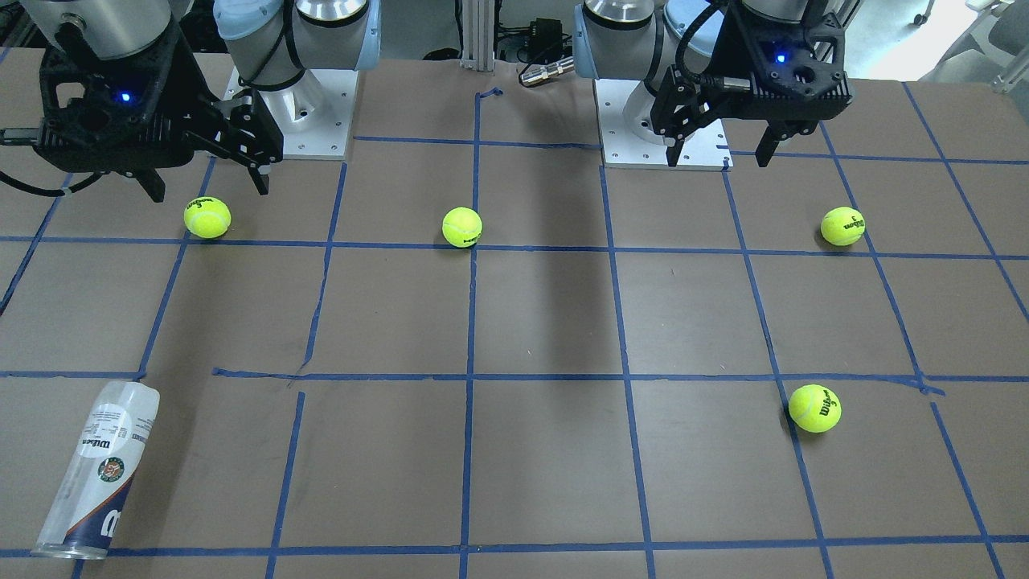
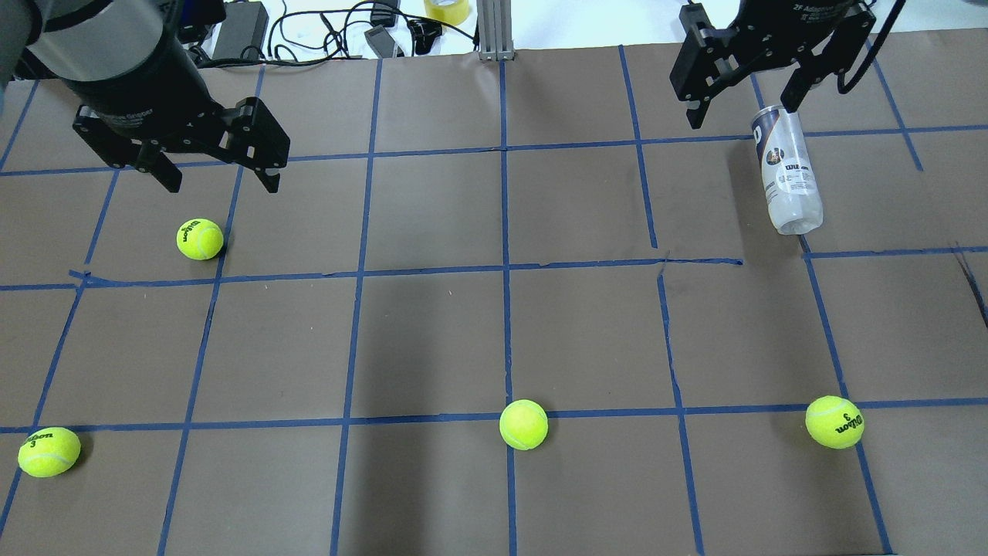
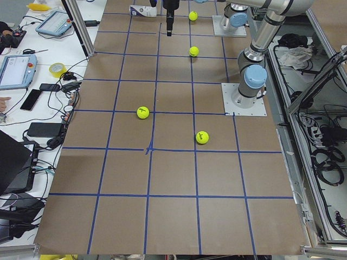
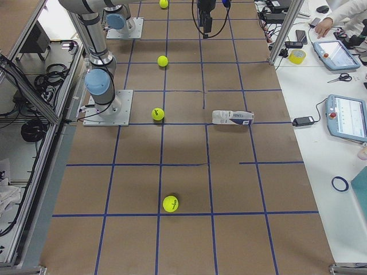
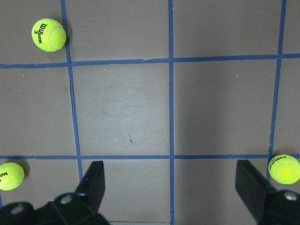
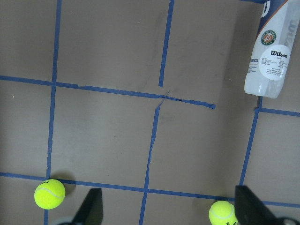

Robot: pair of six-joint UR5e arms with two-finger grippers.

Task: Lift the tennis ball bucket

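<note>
The tennis ball bucket [image 2: 788, 174] is a clear can with a white and navy label. It lies on its side at the table's far right, and also shows in the front view [image 1: 98, 474], the right wrist view [image 6: 274, 51] and the right side view [image 4: 232, 117]. My right gripper [image 2: 745, 108] is open and empty, held high above the table off to the left of the can's near end; it also shows in the front view [image 1: 207, 185]. My left gripper [image 2: 220, 181] is open and empty above the table's left half, far from the can; it also shows in the front view [image 1: 719, 153].
Several yellow-green tennis balls lie loose on the brown table: one farther back on the left, one near left [image 2: 49, 452], one near middle [image 2: 523, 424], one near right [image 2: 834, 422]. Cables and a tape roll [image 2: 446, 9] lie beyond the far edge.
</note>
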